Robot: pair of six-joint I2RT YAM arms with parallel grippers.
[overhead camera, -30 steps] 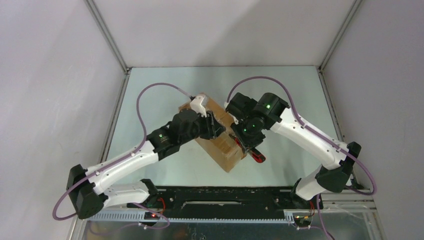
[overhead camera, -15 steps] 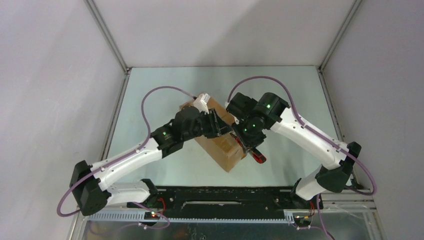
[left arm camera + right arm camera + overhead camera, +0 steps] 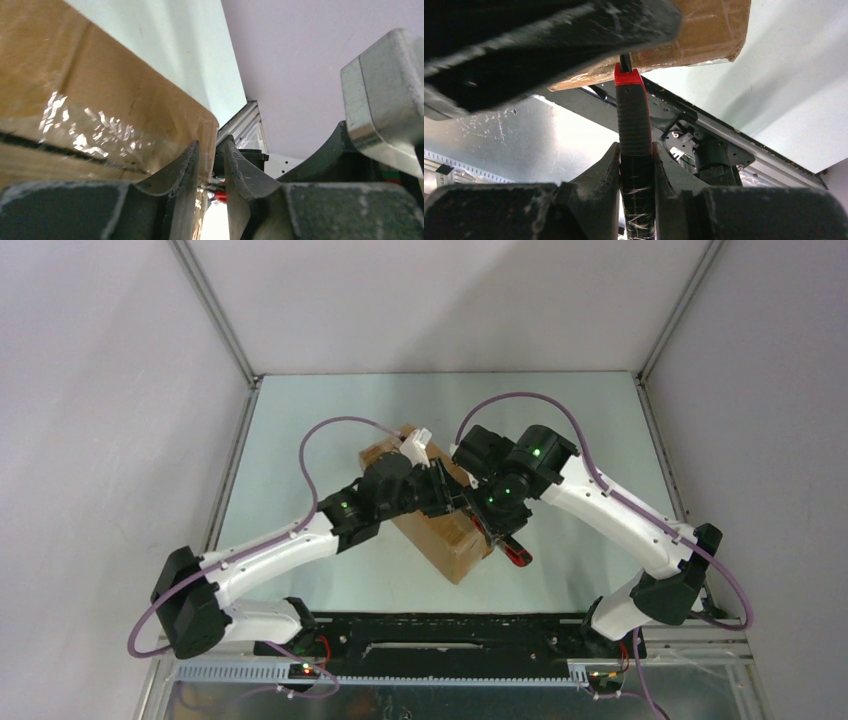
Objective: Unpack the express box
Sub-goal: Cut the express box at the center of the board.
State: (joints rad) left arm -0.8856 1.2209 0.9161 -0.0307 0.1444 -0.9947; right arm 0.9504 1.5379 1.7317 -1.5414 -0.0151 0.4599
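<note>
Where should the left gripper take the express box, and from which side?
Nowhere on the express box right now: the left gripper is closing on the front end of the tool, coming in from the left. The carton lies flat and its body looks too broad to span, with no thin edge to fit inside the left gripper. The right gripper, shut on the red-handled tool, occupies the right side.

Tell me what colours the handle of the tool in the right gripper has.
The handle is black with a red end; the right wrist view shows it best.

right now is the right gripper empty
No, the right gripper is shut on a red and black tool handle that points toward the box.
</note>
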